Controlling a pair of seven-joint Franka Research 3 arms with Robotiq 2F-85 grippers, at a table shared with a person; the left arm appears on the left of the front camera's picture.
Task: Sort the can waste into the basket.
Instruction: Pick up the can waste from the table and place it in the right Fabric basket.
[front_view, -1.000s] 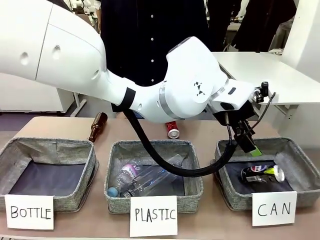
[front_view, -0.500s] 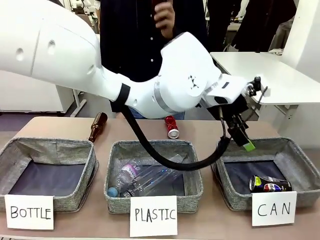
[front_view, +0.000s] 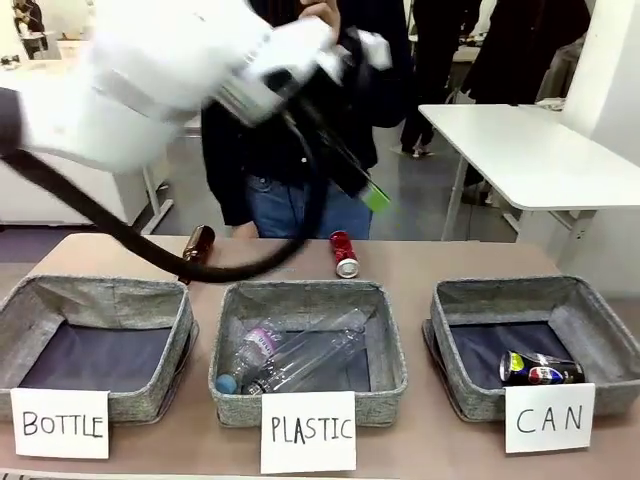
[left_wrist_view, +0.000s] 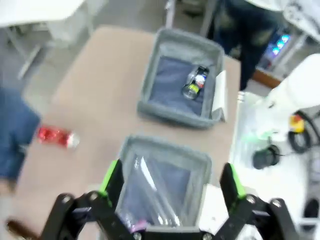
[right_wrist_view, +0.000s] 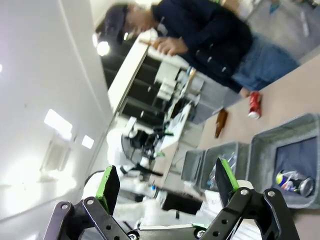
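The dark blue can (front_view: 540, 368) lies on its side in the grey basket (front_view: 530, 290) behind the "CAN" card. The red can (front_view: 343, 253) lies on the table behind the middle bin. My left gripper (front_view: 368, 190), blurred, hangs open and empty high above the table's middle. Its wrist view looks down past open fingers (left_wrist_view: 111, 177) on the red can (left_wrist_view: 56, 136) and on the dark can (left_wrist_view: 196, 83) in the basket (left_wrist_view: 150, 95). My right gripper (right_wrist_view: 167, 182) is open and empty, far from the red can (right_wrist_view: 255, 105) and the basket (right_wrist_view: 260, 150).
A middle bin (front_view: 305, 295) carded "PLASTIC" holds clear bottles. The left bin (front_view: 95, 295) carded "BOTTLE" holds nothing. A brown glass bottle (front_view: 196, 250) lies on the table behind it. A person (front_view: 300, 120) stands at the far side.
The left arm has lifted away from over the CAN basket and swung up and to the left. The dark can has settled at the basket's front.
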